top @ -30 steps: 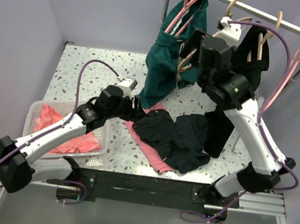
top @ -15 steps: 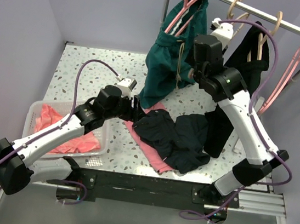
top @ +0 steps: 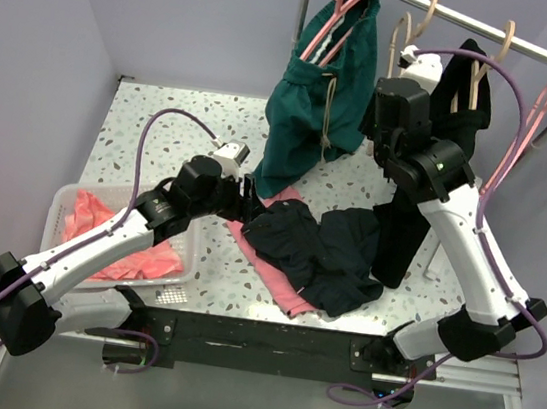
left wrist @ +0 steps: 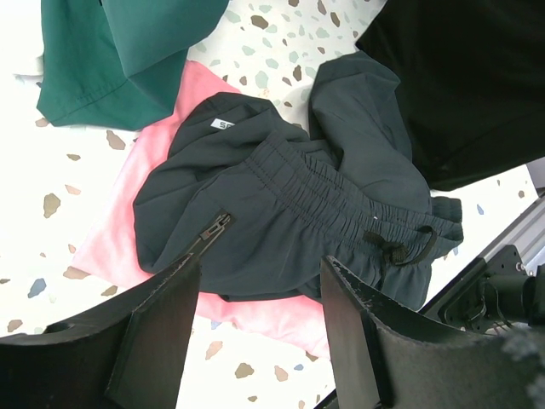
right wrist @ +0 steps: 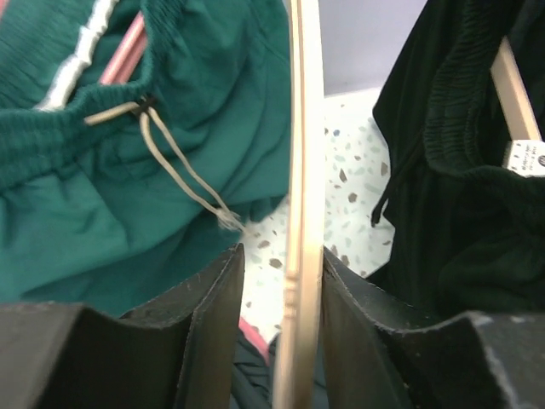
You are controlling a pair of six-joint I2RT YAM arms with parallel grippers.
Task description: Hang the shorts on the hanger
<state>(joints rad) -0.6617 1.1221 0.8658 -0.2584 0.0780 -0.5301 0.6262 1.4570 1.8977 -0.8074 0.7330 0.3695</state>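
Teal-green garment point(top: 316, 109) hangs from the rail point(top: 459, 17) and is the reference here. The shorts point(top: 318, 251) lie crumpled on the table point(top: 164, 119) just in front of its hem, partly on a pink cloth point(top: 278, 286), with the elastic waistband point(left wrist: 341, 204) facing up.

Left gripper point(left wrist: 260, 268) is well above the shorts' edge nearest the teal hem. Its jaws are spread with nothing between them.

The hanger point(right wrist: 305, 170) hangs just right of the teal garment. Right gripper point(right wrist: 283, 260) is up there with its jaws straddling the thin beige bar. One finger touches the bar and there is a sliver of gap at the other side, so I can't tell if it is clamped.

A black garment point(right wrist: 451, 213) hangs further right. A basket point(top: 56, 206) of coral-pink clothes sits well to the left.
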